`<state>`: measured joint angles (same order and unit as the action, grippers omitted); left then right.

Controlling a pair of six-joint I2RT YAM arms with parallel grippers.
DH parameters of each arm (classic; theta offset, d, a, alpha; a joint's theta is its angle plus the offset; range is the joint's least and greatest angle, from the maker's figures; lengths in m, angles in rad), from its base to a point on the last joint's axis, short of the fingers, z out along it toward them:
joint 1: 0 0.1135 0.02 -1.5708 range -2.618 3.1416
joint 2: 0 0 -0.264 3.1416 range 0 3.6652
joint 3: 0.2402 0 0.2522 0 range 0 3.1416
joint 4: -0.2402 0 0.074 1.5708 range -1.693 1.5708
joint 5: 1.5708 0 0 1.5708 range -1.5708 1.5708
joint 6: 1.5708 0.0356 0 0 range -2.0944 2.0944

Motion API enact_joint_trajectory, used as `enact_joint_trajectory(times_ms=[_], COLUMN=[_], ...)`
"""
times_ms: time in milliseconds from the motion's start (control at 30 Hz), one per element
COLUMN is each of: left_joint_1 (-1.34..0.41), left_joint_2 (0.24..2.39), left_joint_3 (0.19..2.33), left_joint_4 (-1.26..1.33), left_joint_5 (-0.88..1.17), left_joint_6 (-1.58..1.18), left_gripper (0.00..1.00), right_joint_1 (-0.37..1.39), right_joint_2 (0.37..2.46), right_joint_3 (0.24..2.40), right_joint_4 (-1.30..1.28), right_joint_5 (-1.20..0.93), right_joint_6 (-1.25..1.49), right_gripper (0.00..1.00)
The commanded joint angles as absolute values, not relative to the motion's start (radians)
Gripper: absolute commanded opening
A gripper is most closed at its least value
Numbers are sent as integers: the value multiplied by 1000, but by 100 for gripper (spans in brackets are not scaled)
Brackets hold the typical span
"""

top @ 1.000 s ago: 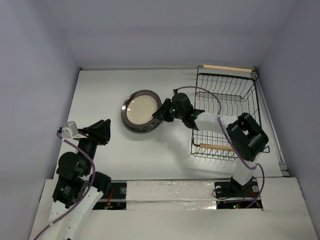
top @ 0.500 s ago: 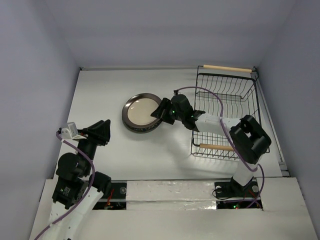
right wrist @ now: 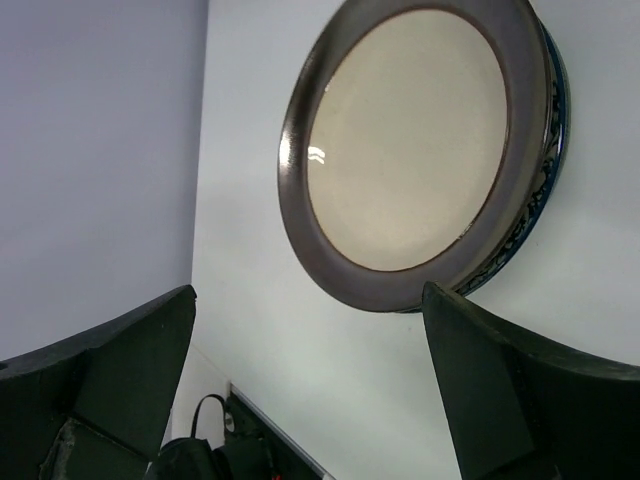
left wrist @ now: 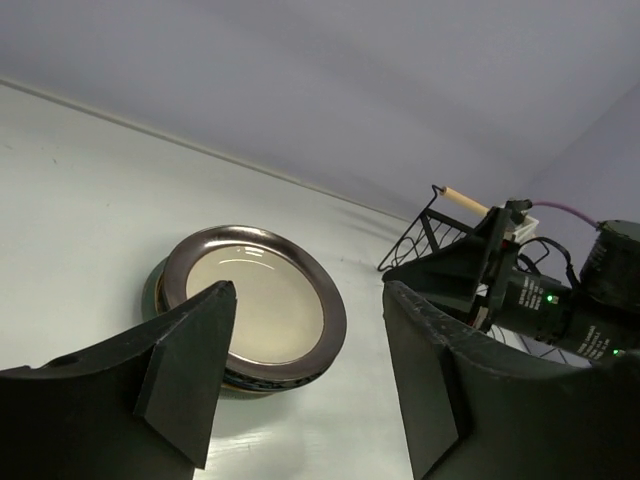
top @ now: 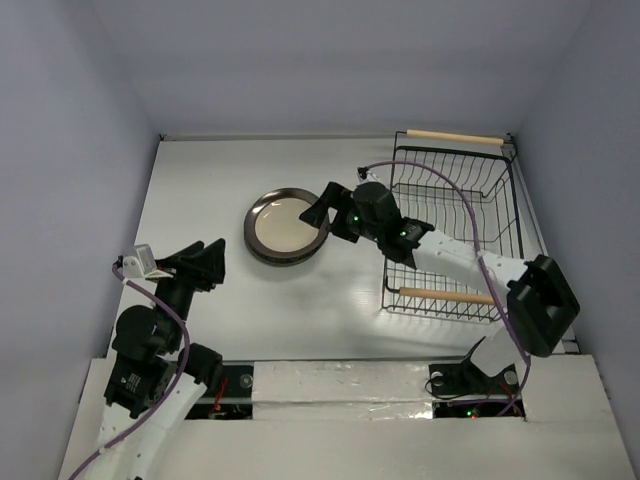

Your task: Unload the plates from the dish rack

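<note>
The plates lie in one flat stack [top: 284, 227] on the table left of the dish rack [top: 455, 225]. The top one has a dark brown rim and a cream centre [right wrist: 410, 140] [left wrist: 255, 300]. A blue-patterned edge [right wrist: 548, 160] and a teal edge [left wrist: 150, 290] show beneath it. My right gripper [top: 322, 214] [right wrist: 310, 340] stands open at the stack's right rim, with nothing between its fingers. My left gripper [top: 208, 262] [left wrist: 310, 350] is open and empty, well short of the stack on its near left. The black wire rack shows no plates in it.
The rack's two wooden rod handles [top: 455, 136] [top: 432, 294] lie at its far and near ends. White walls close the table at the back and both sides. The right arm's forearm and purple cable [top: 440, 190] pass over the rack's left side.
The right gripper has opened wide and let go of the brown-rimmed plate, which now lies flat on the stack. The right arm has drawn back a little to the right. The left gripper's fingers have spread somewhat.
</note>
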<state>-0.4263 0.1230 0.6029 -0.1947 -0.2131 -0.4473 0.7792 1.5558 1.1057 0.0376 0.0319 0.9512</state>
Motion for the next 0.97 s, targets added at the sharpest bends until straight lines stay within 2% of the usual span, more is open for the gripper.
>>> enact_joint_trajectory(times_ms=[0, 267, 367, 400, 500, 533, 567, 600, 633, 700, 733, 867, 900, 933], left_joint_1=[-433, -433, -433, -433, -433, -433, -433, -433, -433, -433, -433, -433, -433, -433], left_joint_2=[138, 137, 140, 141, 152, 153, 153, 152, 150, 155, 156, 161, 166, 170], left_joint_3=[629, 635, 634, 634, 635, 634, 634, 632, 630, 626, 626, 620, 623, 626], left_joint_4=[-175, -175, -172, -170, -169, -167, -167, -164, -163, -153, -153, -155, -156, -161], left_joint_5=[-207, -207, -207, -207, -207, -207, -207, -207, -207, -207, -207, -207, -207, -207], left_joint_6=[-443, -439, -436, -433, -431, -430, -430, -430, -428, -426, -428, -430, -430, -430], left_gripper=[58, 76, 84, 87, 90, 91, 92, 92, 93, 94, 94, 94, 94, 94], right_joint_1=[798, 816, 825, 825, 834, 834, 834, 834, 834, 834, 834, 834, 834, 834], right_joint_2=[1510, 1359, 1229, 1122, 915, 773, 708, 645, 539, 462, 434, 403, 417, 426], right_joint_3=[1157, 1146, 1115, 1091, 924, 887, 855, 804, 784, 750, 727, 730, 736, 744], right_joint_4=[3, -61, -68, -49, 89, 100, 91, 78, 49, 26, 6, -54, -60, -72], right_joint_5=[61, 118, 201, 218, 276, 341, 380, 409, 440, 491, 502, 520, 515, 512], right_joint_6=[899, 859, 804, 754, 669, 658, 652, 646, 641, 641, 643, 646, 646, 640], right_gripper=[100, 100, 100, 100, 96, 88, 82, 71, 46, 12, 0, 0, 5, 30])
